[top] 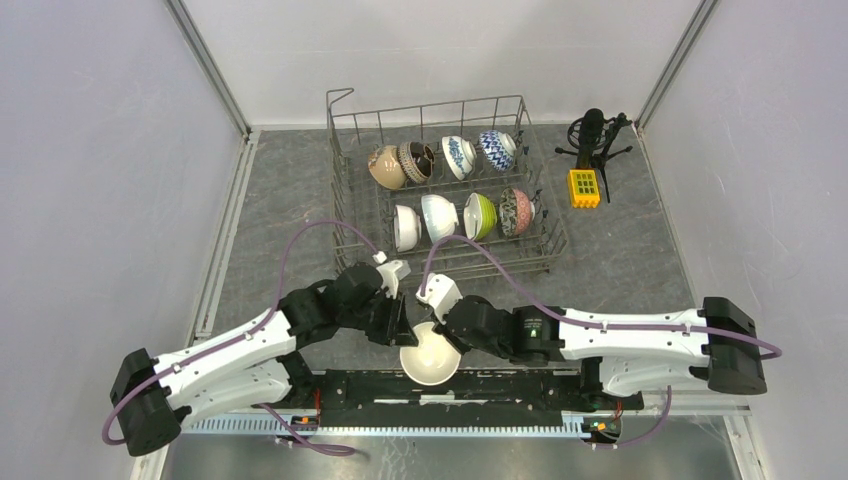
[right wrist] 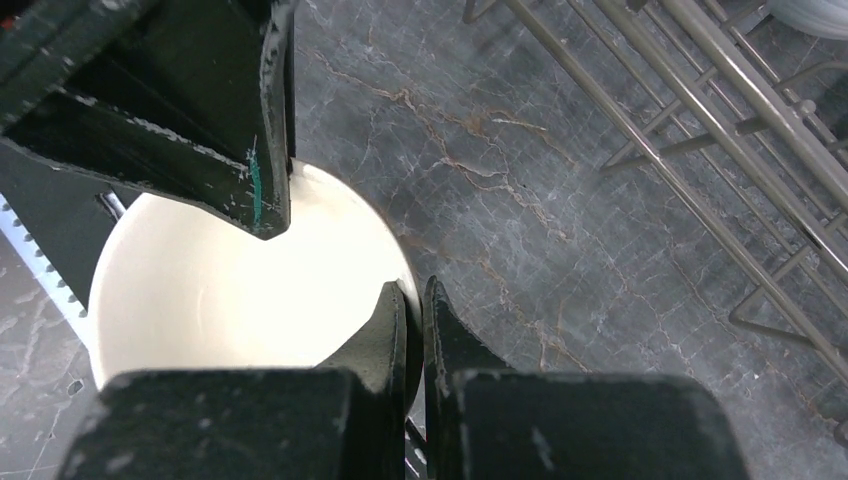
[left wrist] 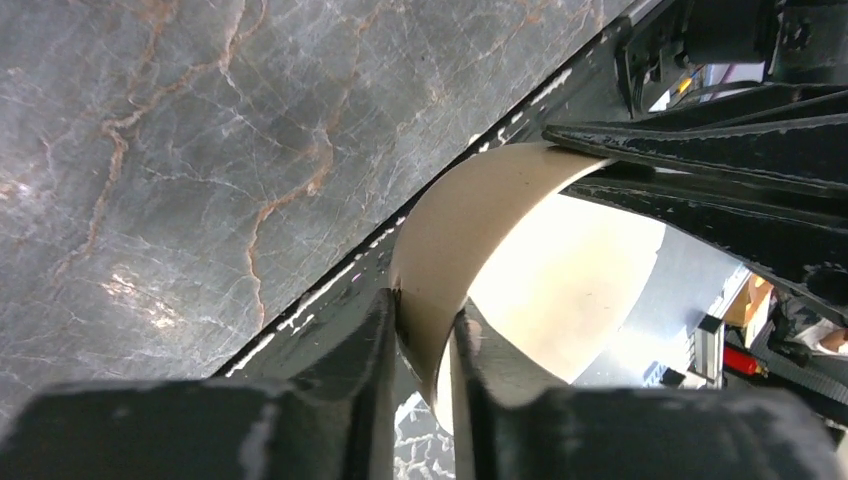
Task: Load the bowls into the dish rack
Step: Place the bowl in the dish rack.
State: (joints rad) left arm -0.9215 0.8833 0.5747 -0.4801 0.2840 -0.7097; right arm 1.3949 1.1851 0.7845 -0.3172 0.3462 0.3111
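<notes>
Top external view: white bowl [top: 430,356] at lower centre of the frame, mouth up toward the camera, caught between both hands above the near edge of the bench [top: 620,262]. Left hand [top: 403,330] on the left rim, right hand [top: 441,322] on the upper-right rim.

Left wrist view: fingers [left wrist: 370,340] either side of the bowl wall, one inside and one outside, pinching it. Right wrist view: hand pressed almost together on the thin rim at lower centre, pinching the same bowl. Resting on something below or hanging free: cannot tell.

Dish rack [top: 430,105] well apart, straight up-frame from the bowl and beyond both hands, long side running across the frame. Eight other bowls [top: 438,215] inside, on edge, in two rows of four. Bare tines apparently left at the left end of the nearer row and along the strip closest to the arms.

Probably a pass from hand to hand. Calls for release by one hand before any carry up-frame. Left hand slightly nearer the left-end gap. Also calls for a turn of the bowl from mouth-up to on-edge, matching its neighbours, with care against a clink on the nearest white one.
</notes>
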